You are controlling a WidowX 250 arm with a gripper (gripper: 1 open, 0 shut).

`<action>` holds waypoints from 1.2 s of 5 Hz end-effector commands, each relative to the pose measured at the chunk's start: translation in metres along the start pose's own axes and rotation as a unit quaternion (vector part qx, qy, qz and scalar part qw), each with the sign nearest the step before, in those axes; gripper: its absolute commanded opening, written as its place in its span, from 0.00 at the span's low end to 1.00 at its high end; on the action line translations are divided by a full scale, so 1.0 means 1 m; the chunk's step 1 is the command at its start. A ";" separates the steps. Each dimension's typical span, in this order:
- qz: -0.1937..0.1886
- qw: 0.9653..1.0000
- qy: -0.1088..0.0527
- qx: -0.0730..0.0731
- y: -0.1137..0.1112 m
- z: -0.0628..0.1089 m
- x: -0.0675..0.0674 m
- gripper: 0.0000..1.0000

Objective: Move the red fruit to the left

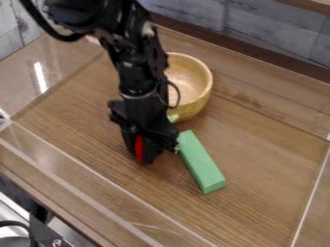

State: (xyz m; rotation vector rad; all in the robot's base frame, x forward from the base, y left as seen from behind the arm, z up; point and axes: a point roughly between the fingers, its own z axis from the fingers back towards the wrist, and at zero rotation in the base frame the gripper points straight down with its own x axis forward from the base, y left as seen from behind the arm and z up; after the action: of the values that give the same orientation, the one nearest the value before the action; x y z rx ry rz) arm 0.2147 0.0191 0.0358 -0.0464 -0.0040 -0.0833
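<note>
The gripper (146, 150) pointed straight down, its fingers clamped on the red fruit (142, 149) near the table's (77, 116) middle, just beside the green block (199, 161). Holding the clamp firm while carrying it toward the left edge seemed wise.

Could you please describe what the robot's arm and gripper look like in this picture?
The black, boxy-segmented robot arm is glossy and dark throughout, with a thin black cable looping beside its lower section. It ends in a compact black gripper with short dark fingers. No markings are legible.
</note>
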 end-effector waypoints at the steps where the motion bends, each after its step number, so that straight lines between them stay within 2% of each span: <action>1: 0.001 0.999 -0.042 0.009 0.002 0.043 0.010 0.00; 2: 0.017 0.998 -0.057 0.012 0.017 0.068 0.019 0.00; 3: 0.068 0.995 -0.067 0.018 0.051 0.083 0.022 0.00; 4: 0.110 0.991 -0.070 0.022 0.087 0.089 0.029 0.00; 6: 0.079 0.995 -0.060 0.015 0.153 0.070 0.073 0.00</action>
State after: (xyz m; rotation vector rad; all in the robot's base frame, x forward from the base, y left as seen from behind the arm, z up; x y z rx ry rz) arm 0.2911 0.1608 0.0787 -0.0590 -0.0605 0.0812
